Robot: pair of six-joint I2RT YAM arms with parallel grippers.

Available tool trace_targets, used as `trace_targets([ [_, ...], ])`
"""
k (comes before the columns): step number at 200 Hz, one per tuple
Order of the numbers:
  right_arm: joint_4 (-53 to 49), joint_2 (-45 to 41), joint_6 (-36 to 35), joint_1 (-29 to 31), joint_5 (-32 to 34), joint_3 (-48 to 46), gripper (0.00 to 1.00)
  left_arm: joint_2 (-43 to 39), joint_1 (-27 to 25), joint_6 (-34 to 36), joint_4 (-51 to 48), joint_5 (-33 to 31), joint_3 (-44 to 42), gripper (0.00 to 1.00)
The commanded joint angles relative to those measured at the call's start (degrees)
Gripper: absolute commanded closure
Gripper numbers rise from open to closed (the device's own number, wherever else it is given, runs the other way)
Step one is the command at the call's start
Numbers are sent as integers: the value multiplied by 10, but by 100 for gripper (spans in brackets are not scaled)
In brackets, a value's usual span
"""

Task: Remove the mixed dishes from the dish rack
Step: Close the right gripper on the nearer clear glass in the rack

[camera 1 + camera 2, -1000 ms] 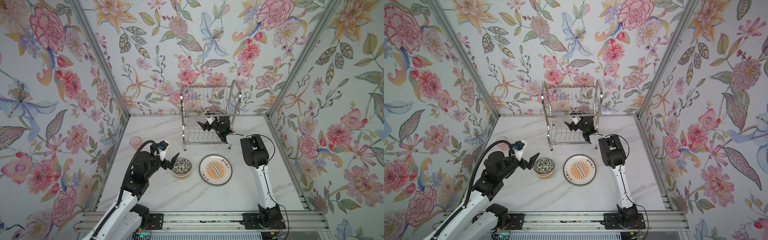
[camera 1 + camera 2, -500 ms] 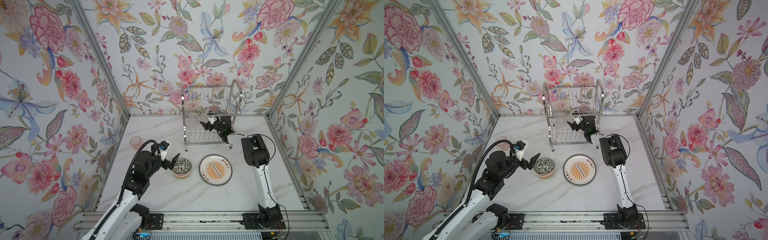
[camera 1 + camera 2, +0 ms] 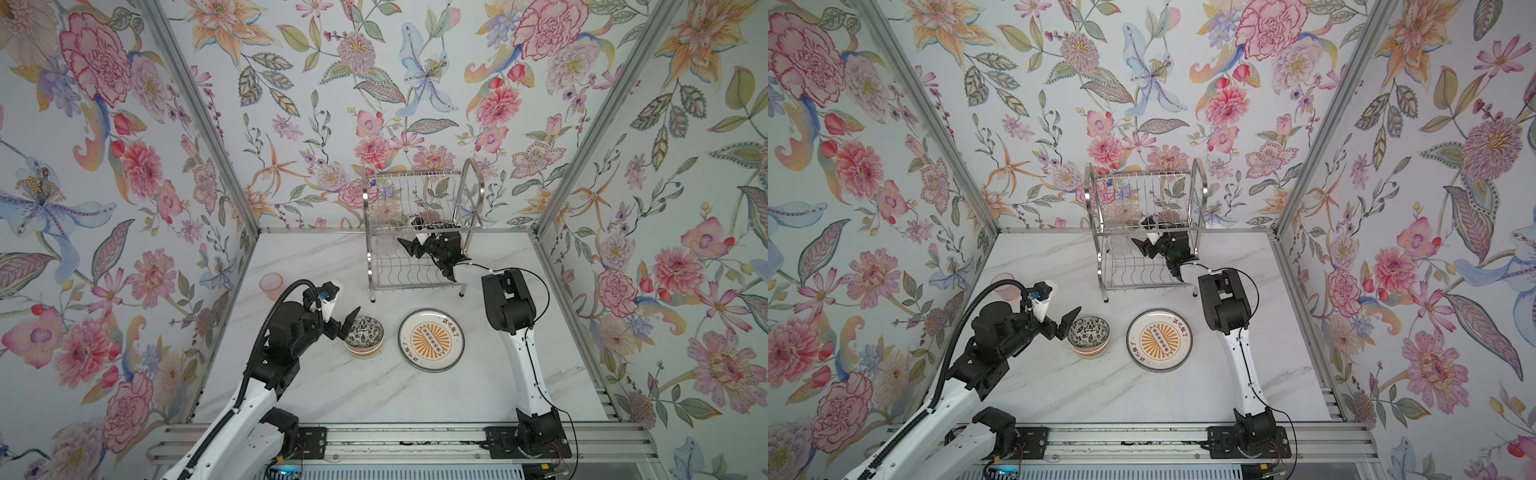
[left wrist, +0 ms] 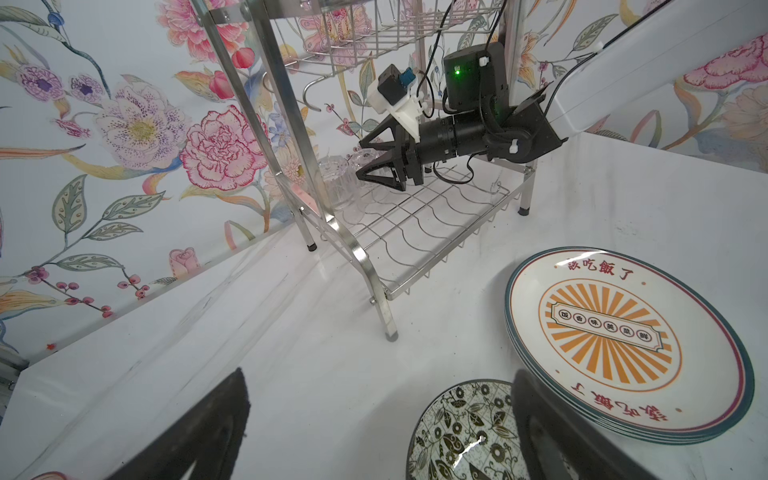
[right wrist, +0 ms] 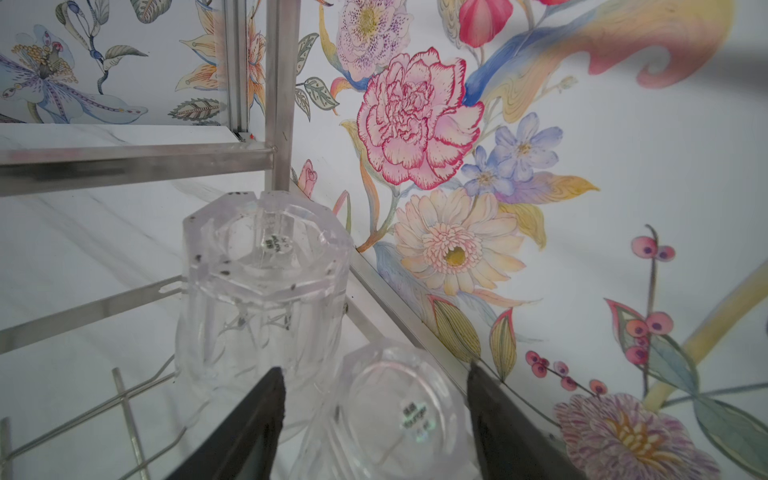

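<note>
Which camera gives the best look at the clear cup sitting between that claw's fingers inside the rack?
The right wrist view: the clear cup sits close up between the right claw's fingers. The left wrist view shows it small, partly behind the claw; in both top views it is only faint glass through the dish rack wires.

A robot test cell in a lab, dressed as a home kitchen: flat floral wallpaper panels (image 3: 374, 83) stand behind and beside the two-tier steel wire dish rack (image 3: 409, 272), joined by bare aluminium posts (image 3: 199, 116); the white marble-look table (image 3: 332, 395) under the rack ends in front of it at a slotted aluminium rail (image 3: 395, 440) with two white-and-black robot arms (image 3: 525, 374) bolted on
</note>
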Motion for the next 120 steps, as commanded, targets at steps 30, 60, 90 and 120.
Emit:
trace_targets([
  [30, -45, 13, 8, 4, 3, 21, 29, -5, -6, 9, -3, -8, 16, 1],
  [60, -62, 17, 7, 3, -9, 33, 36, 0, -7, 11, 0, -6, 16, 1],
  [90, -51, 7, 7, 3, -19, 14, 45, 4, -7, 13, 2, -5, 19, 1],
  [120, 2, -13, 15, 3, -16, -35, 50, 6, -7, 14, 3, -5, 20, 1],
])
